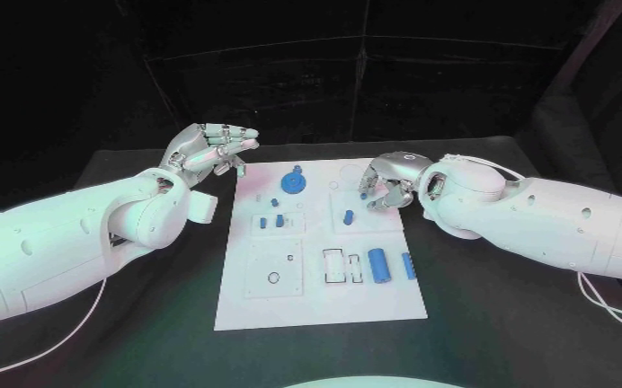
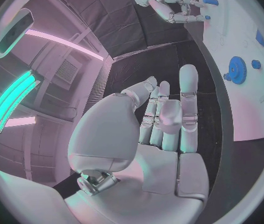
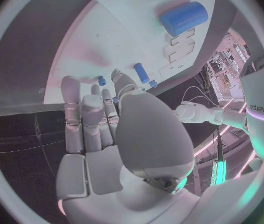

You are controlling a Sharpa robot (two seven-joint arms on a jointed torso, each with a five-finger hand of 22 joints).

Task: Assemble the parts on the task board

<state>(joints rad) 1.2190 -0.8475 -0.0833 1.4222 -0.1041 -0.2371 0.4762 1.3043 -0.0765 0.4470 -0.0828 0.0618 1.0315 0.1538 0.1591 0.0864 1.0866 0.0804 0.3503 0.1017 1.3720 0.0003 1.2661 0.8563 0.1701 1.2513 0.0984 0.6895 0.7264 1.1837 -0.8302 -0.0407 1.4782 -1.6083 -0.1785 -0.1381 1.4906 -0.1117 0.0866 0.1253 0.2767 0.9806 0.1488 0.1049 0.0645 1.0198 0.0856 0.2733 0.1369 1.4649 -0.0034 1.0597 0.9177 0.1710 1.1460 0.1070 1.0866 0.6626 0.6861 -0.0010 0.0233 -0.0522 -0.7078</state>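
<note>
On the near half of the task board (image 1: 260, 312) a large blue cylinder (image 1: 378, 265) lies beside a smaller blue piece (image 1: 408, 266). Farther back, the right hand (image 1: 385, 181) hovers over the board's far right corner, fingers curled loosely around nothing, near a small blue peg (image 1: 348, 217). The left hand (image 1: 208, 150) hangs off the far left corner, fingers apart and empty, near the blue gear (image 1: 294, 180).

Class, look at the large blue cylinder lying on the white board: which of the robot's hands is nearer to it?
Right. The right hand hovers over the task board's far right part, just beyond the large blue cylinder. The left hand is off the board's far left corner, farther away.
</note>
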